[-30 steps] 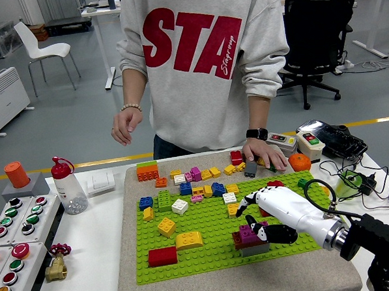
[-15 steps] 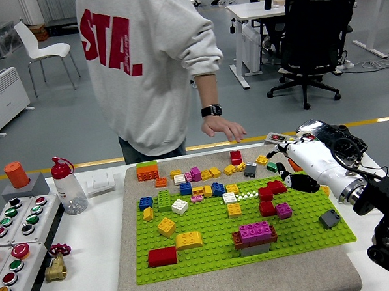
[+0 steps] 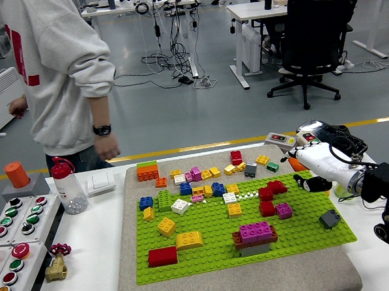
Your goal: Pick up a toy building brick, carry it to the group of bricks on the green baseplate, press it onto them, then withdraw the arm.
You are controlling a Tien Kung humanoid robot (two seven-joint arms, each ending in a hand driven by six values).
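A green baseplate (image 3: 213, 245) lies on a beige mat and carries many coloured bricks. Near its front middle stands a small stack: a magenta brick (image 3: 256, 231) on a dark red and a grey brick. My right hand (image 3: 308, 169), white with black fingertips, hovers at the plate's right edge, apart from the stack. Its fingers are relaxed and hold nothing. Red bricks (image 3: 269, 192) and a small magenta brick (image 3: 283, 210) lie just left of the hand. No left arm shows.
A person in a grey sweatshirt (image 3: 60, 74) stands at the far left of the table, hand (image 3: 106, 147) hanging near a red-capped bottle (image 3: 68, 186). A button panel (image 3: 16, 226) lies at the left. Switch boxes (image 3: 282, 140) and cables (image 3: 341, 144) sit at the back right.
My right hand pulled back from the magenta stack to the plate's right edge, leaving the stack standing. The person took their hand off the mat and walked to the left.
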